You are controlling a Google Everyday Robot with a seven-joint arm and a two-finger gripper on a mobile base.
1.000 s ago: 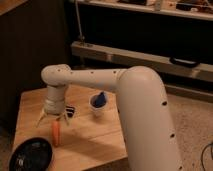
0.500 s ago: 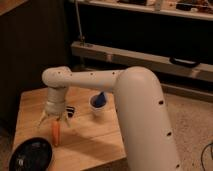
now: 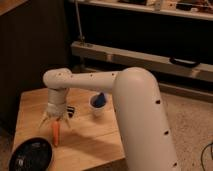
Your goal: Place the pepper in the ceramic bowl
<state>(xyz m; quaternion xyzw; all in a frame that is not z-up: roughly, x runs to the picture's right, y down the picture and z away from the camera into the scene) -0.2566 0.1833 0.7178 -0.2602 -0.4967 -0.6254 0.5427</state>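
The pepper point(image 3: 56, 133), slim and orange, lies on the wooden table point(image 3: 95, 140) at the front left. My gripper point(image 3: 54, 121) hangs straight above it, open, with its pale fingers point(image 3: 44, 119) splayed to either side of the pepper's upper end. Whether they touch the pepper I cannot tell. The ceramic bowl point(image 3: 30, 155), dark and round, sits at the table's front left corner, just down and left of the pepper.
A white cup point(image 3: 98, 106) with something blue in it stands to the right of the gripper. A small dark object point(image 3: 71, 111) lies between them. My thick white arm point(image 3: 140, 115) covers the table's right side. Dark shelving point(image 3: 150, 55) stands behind.
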